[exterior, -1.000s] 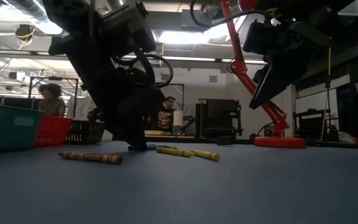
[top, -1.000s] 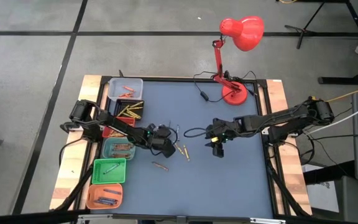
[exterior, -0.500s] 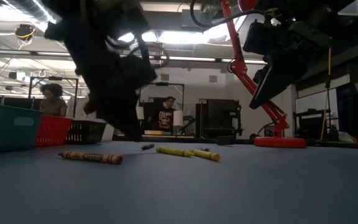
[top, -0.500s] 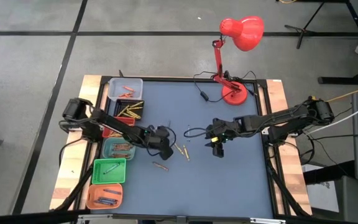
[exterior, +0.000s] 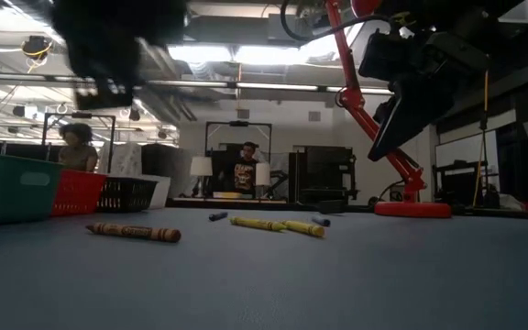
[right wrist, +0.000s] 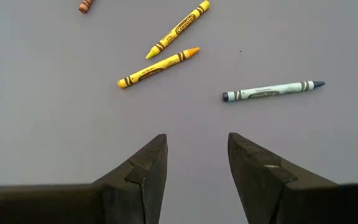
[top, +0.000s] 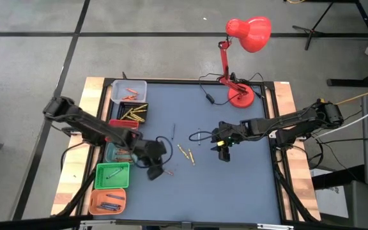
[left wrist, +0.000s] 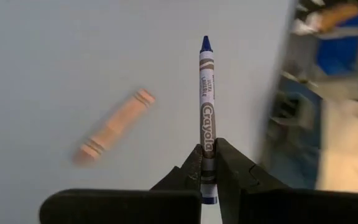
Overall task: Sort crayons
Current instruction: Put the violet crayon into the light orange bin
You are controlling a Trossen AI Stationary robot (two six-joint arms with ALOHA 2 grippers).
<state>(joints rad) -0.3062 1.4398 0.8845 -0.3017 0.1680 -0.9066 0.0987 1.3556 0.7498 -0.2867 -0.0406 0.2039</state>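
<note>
Now left gripper (left wrist: 207, 180) was above counter (top: 235, 185) near green bin (top: 112, 176), fingers clamped on blue crayon (left wrist: 206, 106). Brown crayon (left wrist: 115, 126) lay on counter below. Right gripper (right wrist: 196, 163) hovered mid-counter, fingers apart, over two yellow crayons (right wrist: 159, 68) and pale blue-grey crayon (right wrist: 272, 91).

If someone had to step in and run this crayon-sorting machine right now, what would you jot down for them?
Left gripper: shut on a blue crayon, lifted off the table near the bins.
Right gripper: open, empty, hovering over mid-table.
Done: crayons already lie in the clear bin, black bin, teal bin, green bin and orange bin.
Left: drop the blue one in a bin, then sort two yellow crayons, a brown crayon and two blue-tipped crayons, all loose on the mat.
</note>
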